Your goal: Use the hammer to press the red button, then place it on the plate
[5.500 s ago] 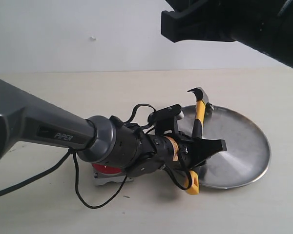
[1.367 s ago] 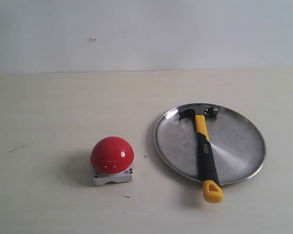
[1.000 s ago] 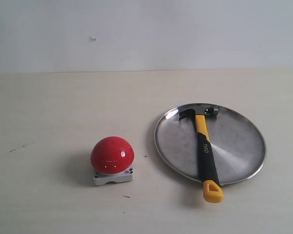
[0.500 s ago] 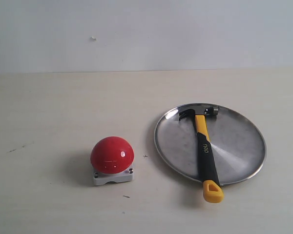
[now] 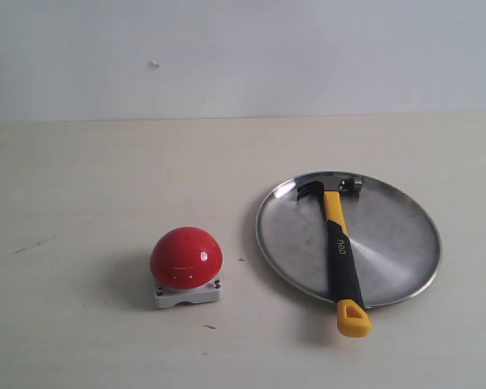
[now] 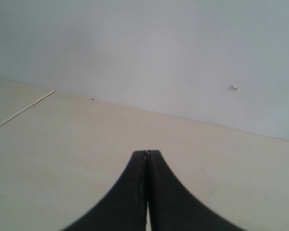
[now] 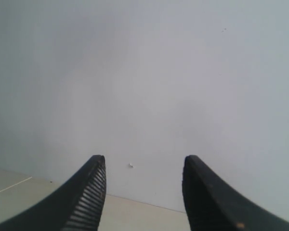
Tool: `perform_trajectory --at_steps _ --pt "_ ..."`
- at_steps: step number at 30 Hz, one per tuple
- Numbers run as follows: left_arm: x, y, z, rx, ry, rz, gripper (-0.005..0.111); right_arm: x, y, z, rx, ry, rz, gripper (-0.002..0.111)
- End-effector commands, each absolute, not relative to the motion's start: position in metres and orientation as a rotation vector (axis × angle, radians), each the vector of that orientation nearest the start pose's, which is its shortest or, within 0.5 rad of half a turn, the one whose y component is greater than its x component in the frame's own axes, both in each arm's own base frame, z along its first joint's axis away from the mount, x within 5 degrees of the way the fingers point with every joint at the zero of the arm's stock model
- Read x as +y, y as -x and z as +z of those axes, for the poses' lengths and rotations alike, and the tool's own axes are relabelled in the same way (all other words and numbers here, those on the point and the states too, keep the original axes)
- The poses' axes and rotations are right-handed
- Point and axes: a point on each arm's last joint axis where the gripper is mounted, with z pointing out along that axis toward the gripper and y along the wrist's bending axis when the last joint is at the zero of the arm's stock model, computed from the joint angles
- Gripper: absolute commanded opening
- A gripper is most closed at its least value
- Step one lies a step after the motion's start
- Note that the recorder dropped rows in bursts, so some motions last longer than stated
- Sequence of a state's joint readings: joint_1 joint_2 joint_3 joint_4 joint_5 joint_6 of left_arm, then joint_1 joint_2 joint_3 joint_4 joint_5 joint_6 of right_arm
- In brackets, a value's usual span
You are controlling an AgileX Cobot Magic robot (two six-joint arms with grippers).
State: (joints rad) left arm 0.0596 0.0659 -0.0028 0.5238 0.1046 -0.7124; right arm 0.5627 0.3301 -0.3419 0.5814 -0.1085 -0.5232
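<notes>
- A pale tabletop (image 5: 105,178) is seen across the whole exterior view, backed by a plain white wall (image 5: 243,49).
- The plate (image 5: 397,235), round and shiny, is set on the table on the right of that view.
- The hammer (image 5: 341,255) is laid across the plate. Its dark head is placed at the far rim, and its yellow end is carried out past the near rim, over the table.
- The red button (image 5: 186,257) is seated on its light-grey base, left of the plate and apart from it.
- The right gripper (image 7: 143,166) is shown only in its wrist view. Its fingers are spread wide with nothing between them, and it is pointed at the wall.
- The left gripper (image 6: 146,159) is shown only in its wrist view. Its fingers are pressed fully together with nothing gripped, above bare table.
</notes>
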Motion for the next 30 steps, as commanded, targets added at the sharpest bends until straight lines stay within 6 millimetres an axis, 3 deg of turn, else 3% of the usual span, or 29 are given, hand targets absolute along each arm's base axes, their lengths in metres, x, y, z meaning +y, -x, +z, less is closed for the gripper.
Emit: perform_trajectory --at_steps 1,9,30 --pt "0.0052 -0.0606 0.1975 1.666 0.194 -0.058 0.0 0.0388 -0.0718 0.3137 1.367 0.305 0.469 0.048" --pt "0.0036 -0.0605 0.1962 1.691 0.034 0.06 0.0 0.0388 -0.0718 0.3137 1.367 0.305 0.469 0.048" --pt "0.0036 -0.0605 0.1957 1.696 0.034 0.06 0.0 0.0388 -0.0718 0.3137 1.367 0.305 0.469 0.048"
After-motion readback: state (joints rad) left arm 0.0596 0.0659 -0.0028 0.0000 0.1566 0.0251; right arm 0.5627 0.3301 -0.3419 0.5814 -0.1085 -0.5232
